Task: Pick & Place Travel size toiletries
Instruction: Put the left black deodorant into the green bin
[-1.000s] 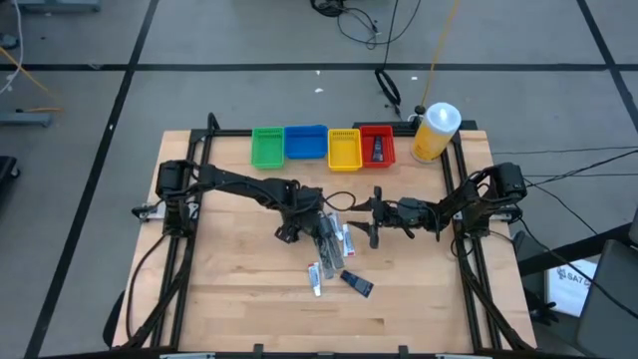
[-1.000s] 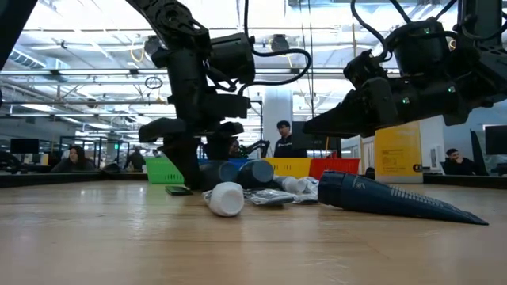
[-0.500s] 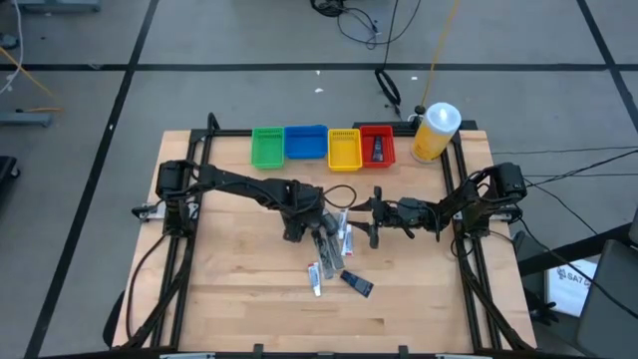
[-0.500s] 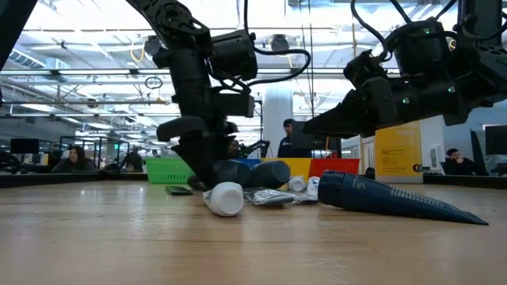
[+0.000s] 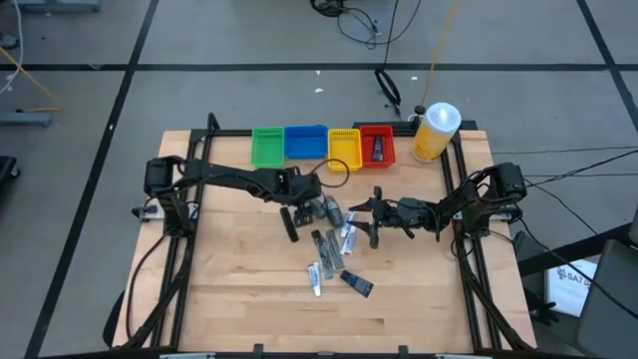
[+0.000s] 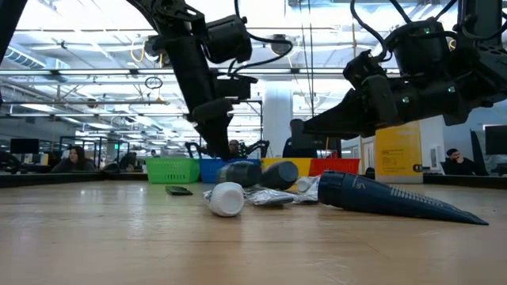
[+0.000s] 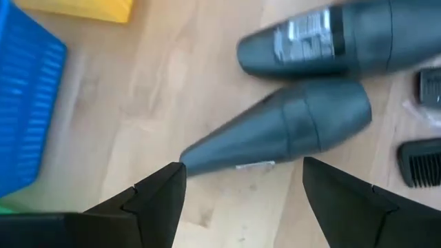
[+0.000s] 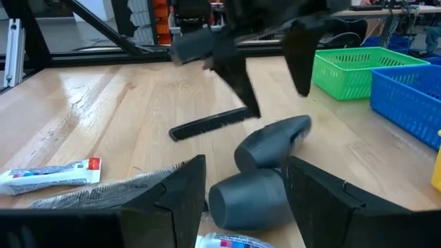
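The travel size toiletries [image 5: 334, 237] lie in a loose pile at mid-table: dark bottles, white tubes with red and blue marks, and a black comb [image 8: 207, 124]. My left gripper [image 5: 304, 204] hangs open above the pile's far left side, well off the table in the low view [image 6: 215, 131]. In its wrist view [image 7: 241, 172] a dark grey tube [image 7: 289, 127] and a dark bottle [image 7: 324, 41] lie flat on the wood ahead, untouched. My right gripper [image 5: 375, 217] is open just right of the pile, with two dark bottles [image 8: 272, 141] in front of it [image 8: 244, 165].
Green, blue, yellow and red bins [image 5: 324, 146] stand in a row at the far edge; the red one [image 5: 378, 147] holds a dark item. A big yellow bottle [image 5: 436, 132] stands at the far right. A dark tube [image 5: 356, 283] and a white tube [image 5: 317, 274] lie nearer.
My left gripper was down at the table among the dark bottles, shoved them a little toward the table's right, then rose clear and drew back toward the far edge. The two dark bottles now lie further right. My right arm kept still.
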### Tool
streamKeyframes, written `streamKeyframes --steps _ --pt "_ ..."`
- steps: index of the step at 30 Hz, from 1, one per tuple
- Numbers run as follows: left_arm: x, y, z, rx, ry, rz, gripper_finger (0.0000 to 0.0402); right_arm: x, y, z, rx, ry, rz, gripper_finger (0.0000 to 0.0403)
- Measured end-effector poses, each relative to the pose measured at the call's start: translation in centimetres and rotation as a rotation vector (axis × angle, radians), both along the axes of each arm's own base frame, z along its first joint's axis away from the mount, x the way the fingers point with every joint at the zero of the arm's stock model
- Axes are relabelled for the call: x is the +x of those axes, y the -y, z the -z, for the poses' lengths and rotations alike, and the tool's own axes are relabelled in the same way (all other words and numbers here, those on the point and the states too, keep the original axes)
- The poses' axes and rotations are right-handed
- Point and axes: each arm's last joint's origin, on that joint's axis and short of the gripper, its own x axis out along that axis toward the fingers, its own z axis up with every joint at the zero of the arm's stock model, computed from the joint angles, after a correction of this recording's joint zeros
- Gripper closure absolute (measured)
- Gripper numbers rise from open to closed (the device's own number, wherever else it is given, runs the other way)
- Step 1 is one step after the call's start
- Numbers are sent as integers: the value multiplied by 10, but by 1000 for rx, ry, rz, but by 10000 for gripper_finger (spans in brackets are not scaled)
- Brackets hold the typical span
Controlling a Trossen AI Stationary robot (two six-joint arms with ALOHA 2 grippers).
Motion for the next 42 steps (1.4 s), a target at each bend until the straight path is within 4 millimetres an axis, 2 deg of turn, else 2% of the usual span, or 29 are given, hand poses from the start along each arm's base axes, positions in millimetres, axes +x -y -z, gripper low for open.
streamKeyframes --steps 5,13,18,22,26,34,42 --pt "1 -3 0 -29 0 148 119 0 0 0 13 -2 2 220" --pt "12 10 12 165 -68 610 119 0 0 0 13 -4 2 220" --pt "12 17 13 174 -74 764 119 0 0 1 13 -13 1 220" --pt "13 11 12 135 -38 680 119 0 0 1 31 -13 2 220" --pt "14 8 20 53 -35 568 119 0 0 2 39 -15 3 220" --pt "19 7 39 20 -58 500 123 0 0 2 38 -17 5 220" --pt "18 6 40 -5 -57 438 203 0 0 2 38 -21 5 220"
